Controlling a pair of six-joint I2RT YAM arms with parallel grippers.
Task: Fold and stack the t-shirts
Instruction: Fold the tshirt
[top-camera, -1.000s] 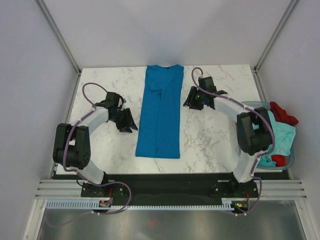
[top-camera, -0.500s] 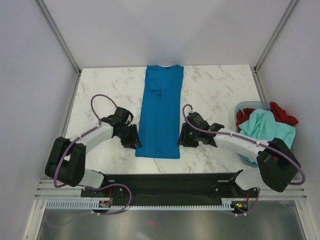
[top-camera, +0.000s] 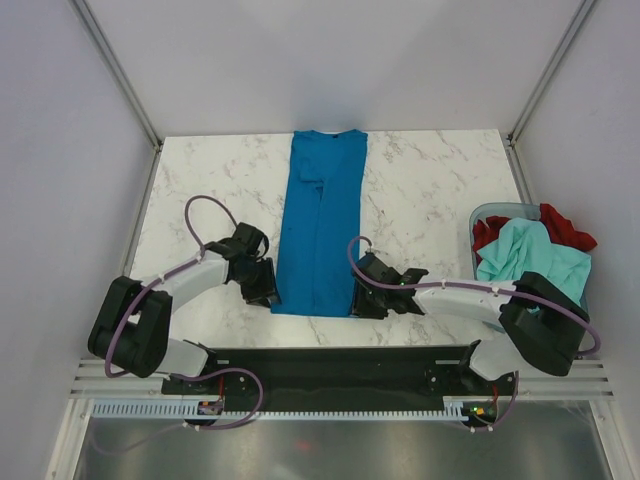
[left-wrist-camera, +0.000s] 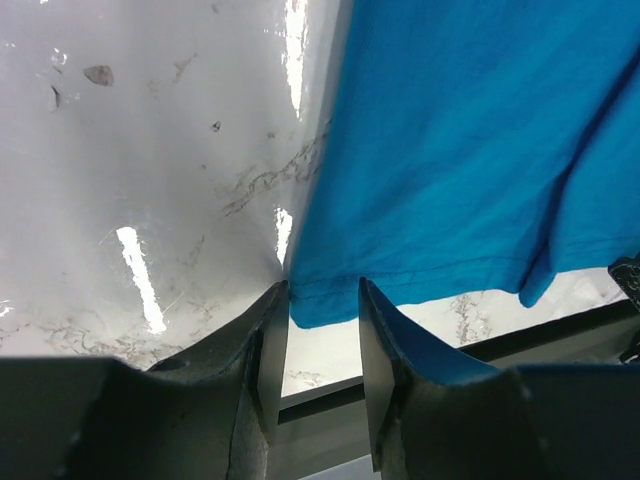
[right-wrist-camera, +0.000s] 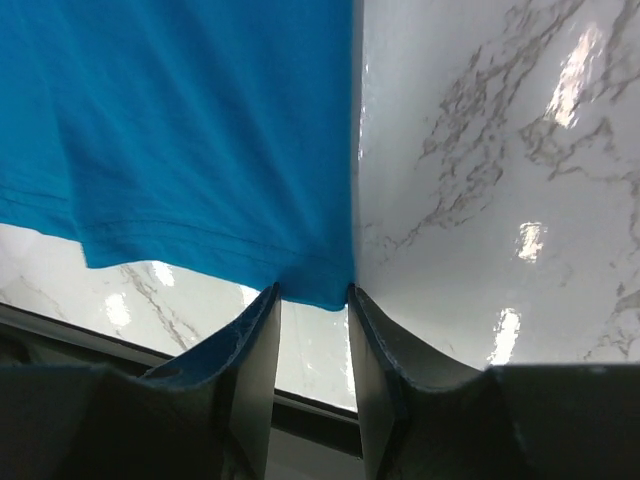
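The marble bench (top-camera: 440, 190) carries the vivid blue t-shirt (top-camera: 322, 220), laid flat down its middle as a long narrow strip, collar at the far edge and hem toward the arms. At the right edge a plastic basket (top-camera: 487, 213) holds the mint-teal t-shirt (top-camera: 530, 260) and the red t-shirt (top-camera: 565, 225), bunched together.

The left tool (top-camera: 262, 285) sits at the near-left hem corner (left-wrist-camera: 300, 308) and the right tool (top-camera: 362, 298) at the near-right hem corner (right-wrist-camera: 325, 288). Each tool's jaws stand narrowly apart, straddling the corner with nothing pinched yet.

The shirt looks light, limp and thin, so it will likely sag and drag rather than hold its shape. The stitched hem corners are the firmest places to grip. Both layers should be caught together, since the smooth bench may let the lower one slip.
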